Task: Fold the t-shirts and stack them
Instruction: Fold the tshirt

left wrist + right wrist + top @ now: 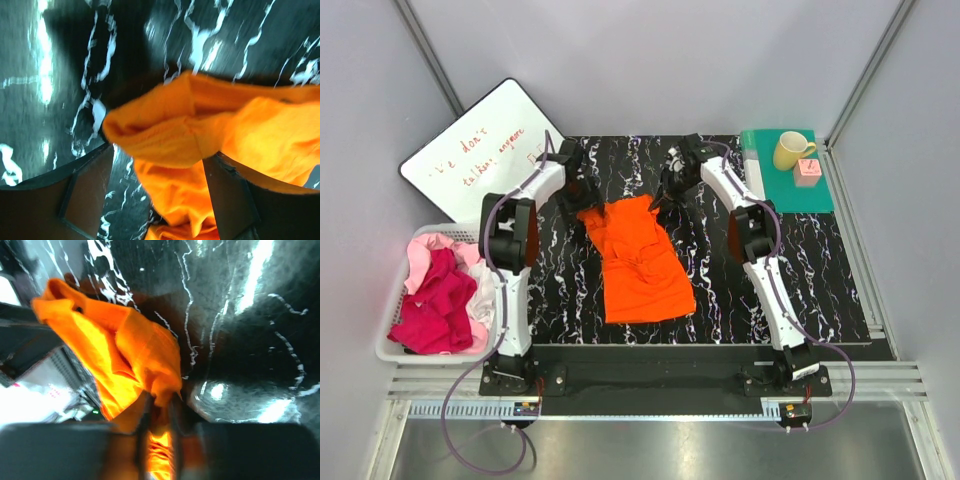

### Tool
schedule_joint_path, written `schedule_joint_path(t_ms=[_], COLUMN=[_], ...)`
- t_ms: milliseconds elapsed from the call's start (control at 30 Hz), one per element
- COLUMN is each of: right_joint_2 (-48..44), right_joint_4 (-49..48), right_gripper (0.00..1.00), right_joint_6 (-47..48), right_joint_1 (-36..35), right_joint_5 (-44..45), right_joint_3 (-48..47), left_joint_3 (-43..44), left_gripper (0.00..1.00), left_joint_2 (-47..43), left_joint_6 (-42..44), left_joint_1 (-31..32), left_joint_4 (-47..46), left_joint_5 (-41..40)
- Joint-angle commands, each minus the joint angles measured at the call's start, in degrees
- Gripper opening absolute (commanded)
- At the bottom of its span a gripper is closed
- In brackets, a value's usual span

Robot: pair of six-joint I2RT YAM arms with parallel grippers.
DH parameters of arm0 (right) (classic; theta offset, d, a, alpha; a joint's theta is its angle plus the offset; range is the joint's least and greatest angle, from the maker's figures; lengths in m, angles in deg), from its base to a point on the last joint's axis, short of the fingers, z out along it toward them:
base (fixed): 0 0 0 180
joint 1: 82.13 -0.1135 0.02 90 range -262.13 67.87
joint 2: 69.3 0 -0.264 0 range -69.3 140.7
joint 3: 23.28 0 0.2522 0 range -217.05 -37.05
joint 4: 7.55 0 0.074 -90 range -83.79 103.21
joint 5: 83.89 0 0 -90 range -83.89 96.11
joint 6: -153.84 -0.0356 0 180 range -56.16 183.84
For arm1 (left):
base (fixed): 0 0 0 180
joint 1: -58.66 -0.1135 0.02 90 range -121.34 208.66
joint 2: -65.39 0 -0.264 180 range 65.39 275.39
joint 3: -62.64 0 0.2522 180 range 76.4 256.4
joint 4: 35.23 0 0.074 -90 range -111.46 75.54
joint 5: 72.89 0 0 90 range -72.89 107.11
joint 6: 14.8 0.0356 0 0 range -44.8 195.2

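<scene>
A bright orange cloth t-shirt [640, 265] lies roughly flat in the middle of the black, white-veined marble-pattern tabletop [740, 300], with its far edge lifted between the two arms. The left gripper [159, 165] stands released at the shirt's far left corner, its fingers [85, 195] spread wide with a bunched fold loose between them. The right gripper [160, 402] is clenched on the far right corner, pinching orange cloth. Crumpled magenta and pale pink t-shirts [440, 300] fill a white plastic basket [420, 357] beside the left arm.
</scene>
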Motion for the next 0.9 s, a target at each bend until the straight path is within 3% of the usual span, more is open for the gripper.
schedule_joint_path(t_ms=[0,300,567,800,833,867], right_joint_2=[-0.3,-3.9,-4.7,-3.5,-3.2,-2.8], right_joint_4=[-0.9,-1.6,-1.8,-1.9,-1.9,-1.9], right_gripper=[0.01,0.00,0.00,0.00,0.01,0.11], right_joint_6=[-1.0,-0.2,-0.5,-0.6,-0.5,0.1], right_joint_1=[-0.1,1.2,5.9,10.1,10.3,10.4], right_joint_5=[-2.0,4.9,9.4,10.4,9.4,8.5], right_joint_3=[-0.7,4.3,4.8,3.3,2.8,2.2], left_joint_3=[5.5,9.4,12.6,9.3,8.7,7.5], left_gripper=[0.76,0.76,0.79,0.80,0.80,0.80], left_joint_2=[3.0,3.8,-2.2,-8.1,-8.5,-9.2], left_joint_6=[0.0,1.8,3.7,5.3,5.4,5.7], left_joint_1=[-0.3,-0.1,0.4,1.0,1.1,1.2], left_joint_4=[1.9,2.1,1.9,1.8,1.9,1.8], left_joint_5=[0.3,1.5,3.0,4.0,4.0,4.1])
